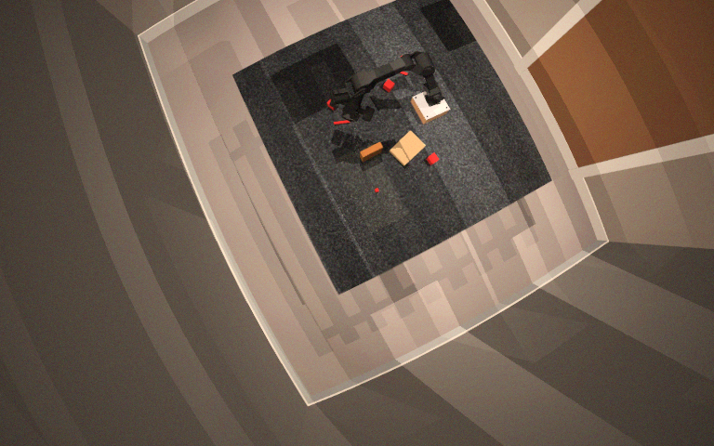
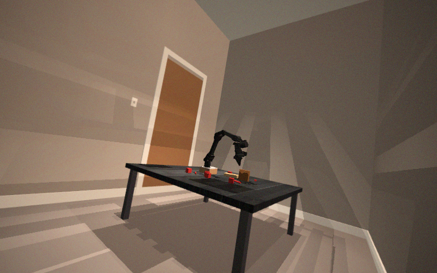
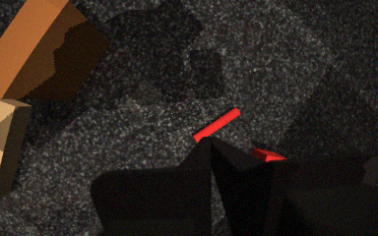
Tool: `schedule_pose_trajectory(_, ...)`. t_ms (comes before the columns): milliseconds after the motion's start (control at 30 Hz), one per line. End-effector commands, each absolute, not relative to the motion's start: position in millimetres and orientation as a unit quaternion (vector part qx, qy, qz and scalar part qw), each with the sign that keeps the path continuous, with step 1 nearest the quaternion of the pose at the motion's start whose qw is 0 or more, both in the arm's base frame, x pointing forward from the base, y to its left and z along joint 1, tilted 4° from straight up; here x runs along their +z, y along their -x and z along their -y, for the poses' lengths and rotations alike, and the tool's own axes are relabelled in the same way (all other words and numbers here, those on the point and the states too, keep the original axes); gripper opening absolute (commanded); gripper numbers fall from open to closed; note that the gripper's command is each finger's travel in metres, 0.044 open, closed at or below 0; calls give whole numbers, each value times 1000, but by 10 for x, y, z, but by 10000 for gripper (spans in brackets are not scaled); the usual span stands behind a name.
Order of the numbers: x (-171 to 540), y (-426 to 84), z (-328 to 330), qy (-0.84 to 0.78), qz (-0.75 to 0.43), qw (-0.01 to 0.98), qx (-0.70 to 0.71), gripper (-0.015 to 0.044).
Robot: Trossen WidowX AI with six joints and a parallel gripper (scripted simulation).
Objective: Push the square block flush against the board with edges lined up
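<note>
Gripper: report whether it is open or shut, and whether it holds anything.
Shut and empty. In the wrist view the gripper has its fingers meeting at the tips, hanging above the table.

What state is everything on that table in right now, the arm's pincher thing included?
Gripper: jaws shut, holding nothing, above the table.
Square block: standing on edge on the table, apart from the board.
Board: flat on the table, not flush with the block.
Red rod: lying loose beneath the gripper.
</note>
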State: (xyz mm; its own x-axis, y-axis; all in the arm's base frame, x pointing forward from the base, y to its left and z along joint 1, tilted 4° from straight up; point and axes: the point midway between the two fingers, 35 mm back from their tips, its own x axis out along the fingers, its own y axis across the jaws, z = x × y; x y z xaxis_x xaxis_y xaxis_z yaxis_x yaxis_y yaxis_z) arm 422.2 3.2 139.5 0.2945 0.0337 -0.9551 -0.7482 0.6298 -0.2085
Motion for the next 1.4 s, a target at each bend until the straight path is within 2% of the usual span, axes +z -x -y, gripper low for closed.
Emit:
schedule_pose_trajectory(0,1331,-4194,-227,378,-530,694,309,0)
schedule_pose_trajectory(800,1202,-3848,-1298,567,-457,458,511,0)
schedule_pose_trajectory(1000,1181,-3847,-1304,568,-456,456,512,0)
schedule_pose_trajectory(1167,726,-3877,-1280,568,-456,456,512,0)
schedule_pose_trajectory(1367,705,-3876,-1281,568,-456,456,512,0)
